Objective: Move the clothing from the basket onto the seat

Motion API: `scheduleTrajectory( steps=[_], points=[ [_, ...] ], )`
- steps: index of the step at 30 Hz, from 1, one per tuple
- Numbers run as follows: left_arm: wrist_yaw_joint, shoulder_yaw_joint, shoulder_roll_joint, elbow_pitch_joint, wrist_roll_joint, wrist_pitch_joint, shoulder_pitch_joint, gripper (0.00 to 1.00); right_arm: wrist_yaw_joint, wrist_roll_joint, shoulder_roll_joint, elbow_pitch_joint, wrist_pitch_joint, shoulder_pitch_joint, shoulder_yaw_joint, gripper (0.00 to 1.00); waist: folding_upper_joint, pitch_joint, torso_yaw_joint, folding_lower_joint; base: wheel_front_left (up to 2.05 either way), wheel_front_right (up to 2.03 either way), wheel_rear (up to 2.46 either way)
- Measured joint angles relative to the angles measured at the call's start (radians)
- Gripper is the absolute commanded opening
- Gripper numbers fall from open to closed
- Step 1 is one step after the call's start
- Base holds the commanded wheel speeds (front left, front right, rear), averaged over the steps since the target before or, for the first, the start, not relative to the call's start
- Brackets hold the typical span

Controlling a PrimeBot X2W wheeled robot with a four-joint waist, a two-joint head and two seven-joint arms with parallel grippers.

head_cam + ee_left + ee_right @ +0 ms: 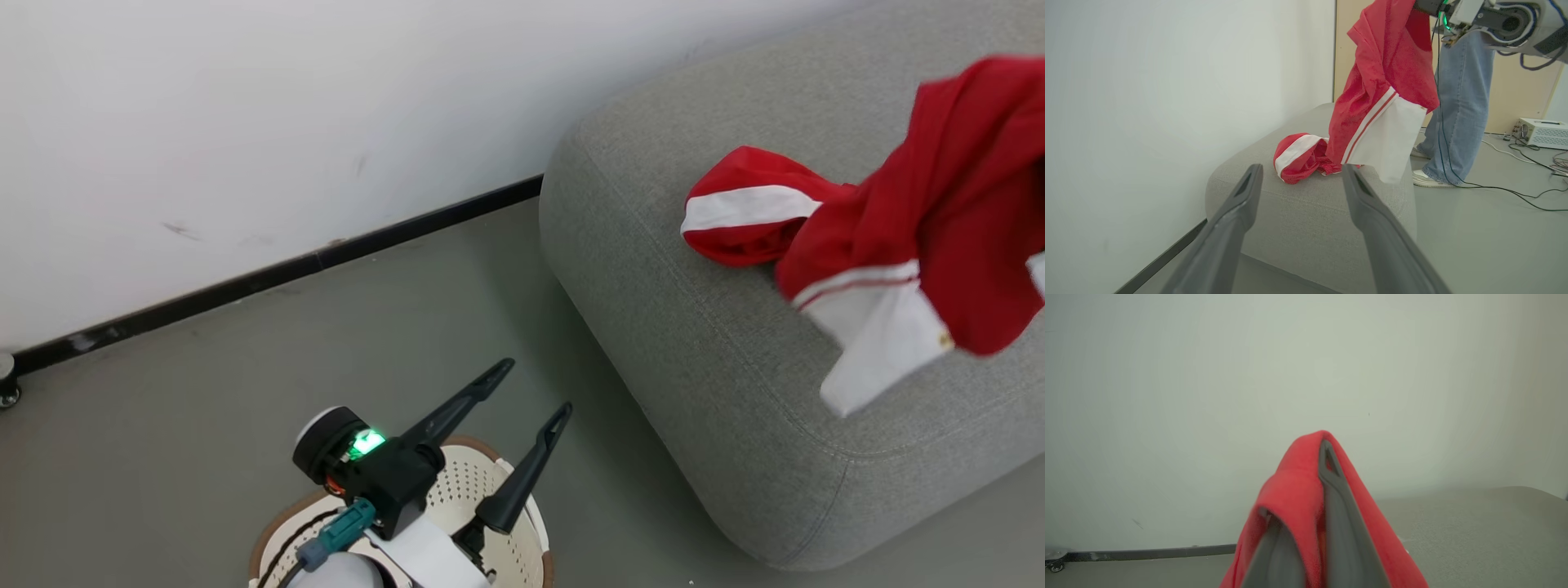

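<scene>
Progress is judged near complete: one red-and-white garment (747,208) is laid bunched on the seat (694,392), the second garment (947,229) is pinched by the right gripper (1323,469) above the seat, and the left gripper (535,385) is spread empty beside the seat, over the basket (490,490).

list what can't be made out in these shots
- head view: the left gripper and the bottom edge hide the inside of the basket, so leftover clothes cannot be told.
- head view: the right edge cuts off the hanging garment.
- right wrist view: red cloth wraps the right gripper, hiding much of it.
- left wrist view: the top edge cuts off the person above the legs.
</scene>
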Motion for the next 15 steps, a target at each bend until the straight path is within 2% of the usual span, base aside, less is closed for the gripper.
scheduleTrajectory(
  steps=[7,15],
  points=[
    [0.018,0.049,0.021,-0.034,0.010,0.000,-0.006,1.00,0.000,-0.019,-0.024,0.040,0.042,-0.177,-0.049,0.00,0.0000,0.049,0.019,0.0000,0.00,0.00,0.00],
    [0.028,0.064,0.035,-0.081,0.035,0.000,-0.053,1.00,0.000,-0.034,-0.041,0.146,0.060,-0.314,-0.148,0.00,0.0000,0.112,0.051,0.0001,0.00,0.00,0.00]
  ],
)
